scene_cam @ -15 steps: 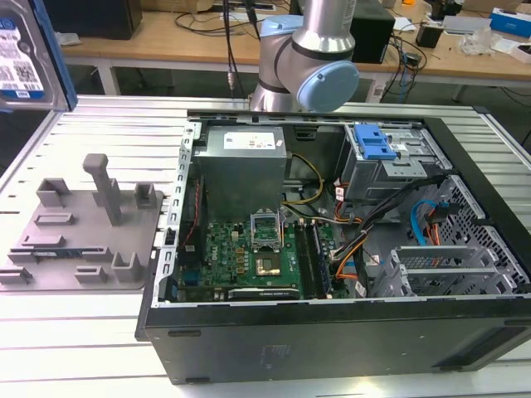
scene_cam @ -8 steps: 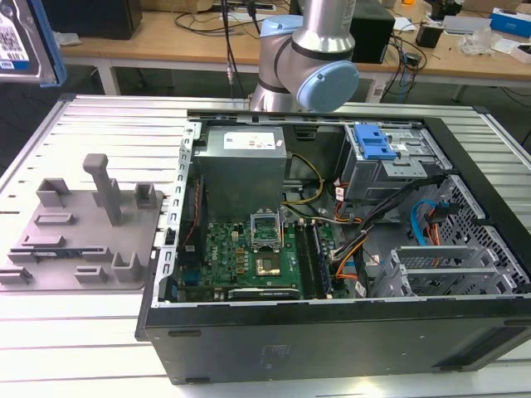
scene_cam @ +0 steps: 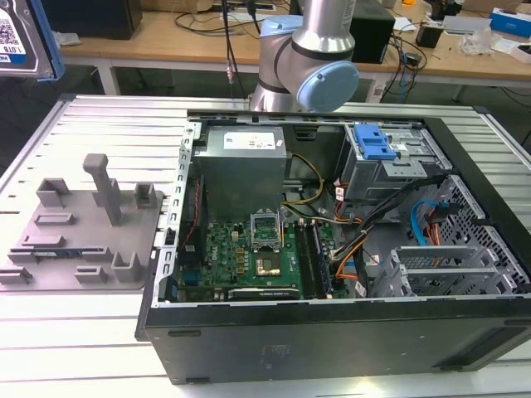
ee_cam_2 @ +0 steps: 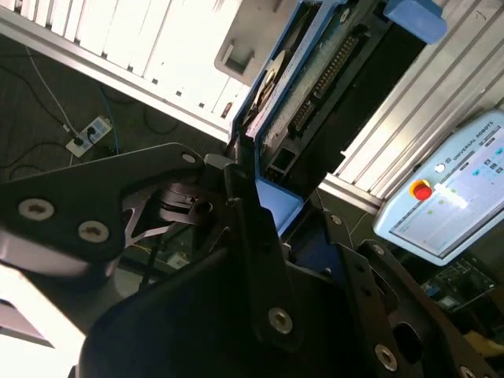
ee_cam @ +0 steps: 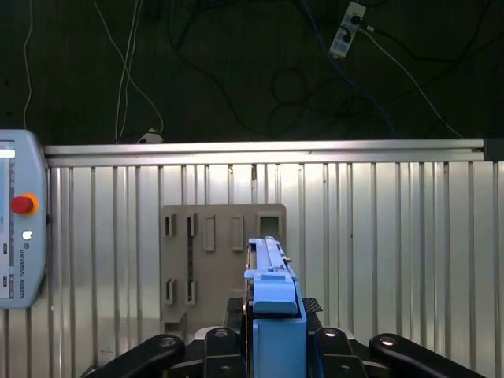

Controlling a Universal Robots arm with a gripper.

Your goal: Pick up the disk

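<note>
Clamping the disk (ee_cam: 274, 315) edge-on between its black fingers (ee_cam: 216, 346), the gripper (ee_cam: 276, 350) has the drive lifted clear above the ribbed aluminium table (ee_cam: 378, 236), jaws closed narrow against the blue plastic rails. In the second wrist view the disk (ee_cam_2: 315, 87) shows its underside with a connector row and a blue rail, rising out of the gripper (ee_cam_2: 260, 213) toward the slatted tabletop. In the exterior view the disk (scene_cam: 25, 37) hangs at the upper corner on the exterior view's left, high over the grey fixture tray (scene_cam: 79, 228), which sits with a thin dark stick in its slots on the table beside the open computer case (scene_cam: 332, 249). A blue latch (scene_cam: 373, 143) sits on the drive cage inside that case. A teach pendant (ee_cam: 17, 228) lies at the table's edge.
</note>
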